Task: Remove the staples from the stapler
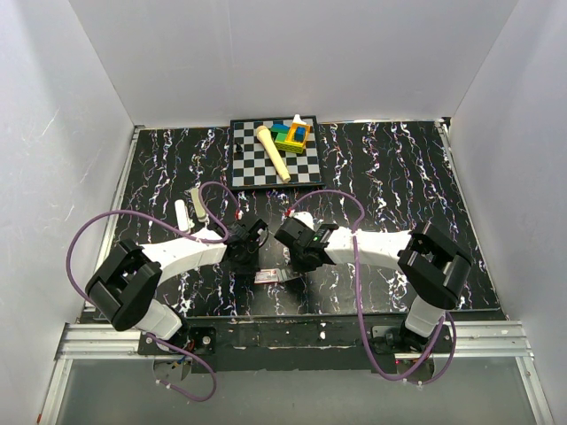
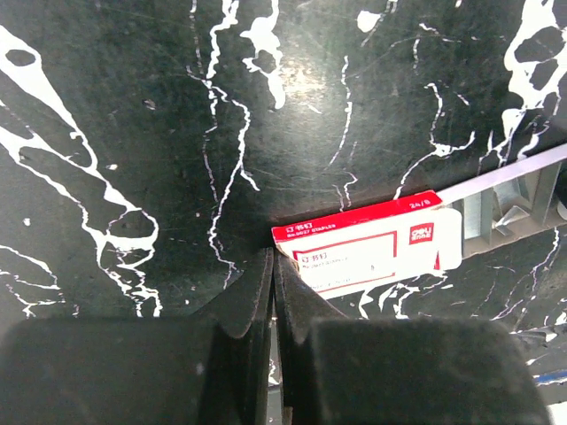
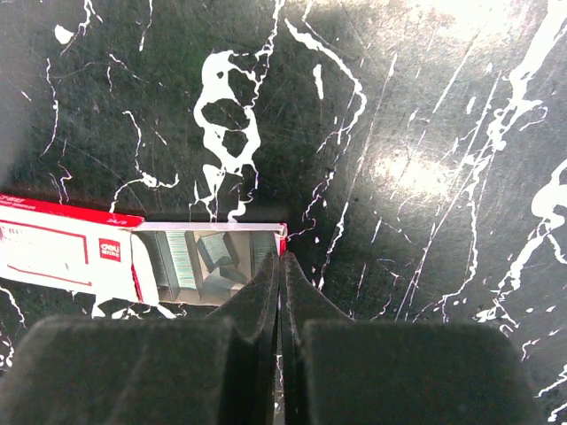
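Observation:
A small red-and-white staple box [image 2: 368,248] lies on the black marbled table, its inner tray [image 3: 213,228] slid out to one side. Silvery staples [image 3: 182,257] lie as short strips in that tray, some loose and askew; they also show at the right edge of the left wrist view as staples [image 2: 509,205]. My left gripper [image 2: 273,257] is shut, its tips at the box's closed end. My right gripper [image 3: 282,258] is shut, its tips against the tray's end wall; whether it pinches the wall I cannot tell. From above, the box [image 1: 268,277] sits between both grippers. The stapler is hidden or out of view.
A chessboard [image 1: 252,168] at the back carries a beige pestle-like stick [image 1: 273,152] and coloured blocks [image 1: 292,135]. Two white cylinders [image 1: 183,213] lie behind the left arm. White walls enclose the table on three sides.

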You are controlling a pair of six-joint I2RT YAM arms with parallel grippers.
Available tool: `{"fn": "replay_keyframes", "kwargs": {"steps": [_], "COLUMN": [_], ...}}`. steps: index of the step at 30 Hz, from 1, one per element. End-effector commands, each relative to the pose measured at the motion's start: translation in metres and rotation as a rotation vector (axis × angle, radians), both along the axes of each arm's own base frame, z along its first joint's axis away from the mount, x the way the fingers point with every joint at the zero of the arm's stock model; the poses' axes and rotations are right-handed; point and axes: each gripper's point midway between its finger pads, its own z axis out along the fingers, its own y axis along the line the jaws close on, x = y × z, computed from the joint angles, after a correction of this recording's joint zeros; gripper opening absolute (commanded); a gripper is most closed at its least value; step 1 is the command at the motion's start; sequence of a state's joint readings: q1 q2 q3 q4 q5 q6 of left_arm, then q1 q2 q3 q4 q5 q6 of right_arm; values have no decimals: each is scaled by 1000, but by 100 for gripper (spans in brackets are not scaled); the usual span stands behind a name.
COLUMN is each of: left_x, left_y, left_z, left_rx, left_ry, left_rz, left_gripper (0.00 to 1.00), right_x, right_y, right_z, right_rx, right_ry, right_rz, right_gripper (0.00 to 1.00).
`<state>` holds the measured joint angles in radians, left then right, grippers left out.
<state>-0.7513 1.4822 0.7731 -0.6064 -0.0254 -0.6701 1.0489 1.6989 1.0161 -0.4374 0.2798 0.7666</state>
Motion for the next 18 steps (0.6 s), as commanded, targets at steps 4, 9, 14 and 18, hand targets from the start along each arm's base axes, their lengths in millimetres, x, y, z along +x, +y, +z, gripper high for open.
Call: {"fn": "replay_keyframes", "kwargs": {"steps": [4, 9, 14, 18], "left_x": [-23, -22, -27, -27], "left_y": [5, 2, -4, -10], "left_z": [-22, -23, -23, -23], "left_rx": [38, 38, 15, 10], "left_ry": [79, 75, 96, 96], "left_rz": [-28, -34, -45, -57], "left_gripper": [0, 0, 0, 0], "right_x": [10, 10, 9, 10], "right_y": [-2, 1, 3, 5], "right_z": [-2, -7, -10, -10], "right_rx": [-11, -13, -10, -2], "right_ry": [-31, -20, -11, -8], "right_rz": [-42, -37, -39, -55], "right_gripper": [1, 1, 1, 1]}}
